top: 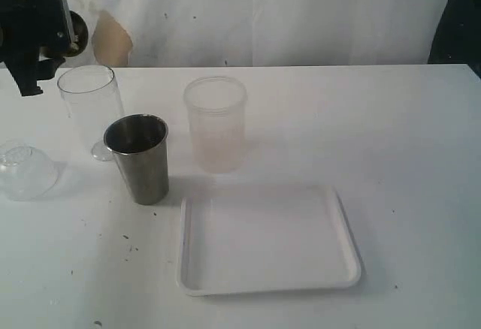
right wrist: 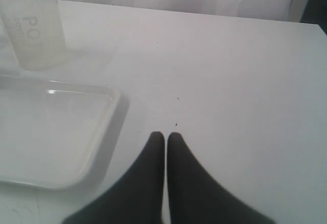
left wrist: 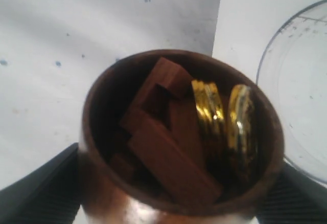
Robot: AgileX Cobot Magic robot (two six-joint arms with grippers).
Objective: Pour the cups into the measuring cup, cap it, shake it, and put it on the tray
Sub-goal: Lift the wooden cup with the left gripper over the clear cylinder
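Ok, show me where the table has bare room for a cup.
Widest bare patch: the white table right of the frosted translucent cup and flat white plastic tray. The tray's floor is bare too. Crowded: the left, around the shiny steel tumbler and clear cylindrical tumbler.

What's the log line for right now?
left gripper holds brown cup, loaded, by measuring cup | right gripper shut, empty | steel cup upright

Left half crowded: measuring cup [top: 90, 104] with steel tumbler [top: 139, 160] close in front, narrow gap to frosted cup [top: 216, 122], clear dome lid [top: 26, 171] at the edge, tray [top: 270, 287] low in front; table [top: 406, 156] right of tray open.
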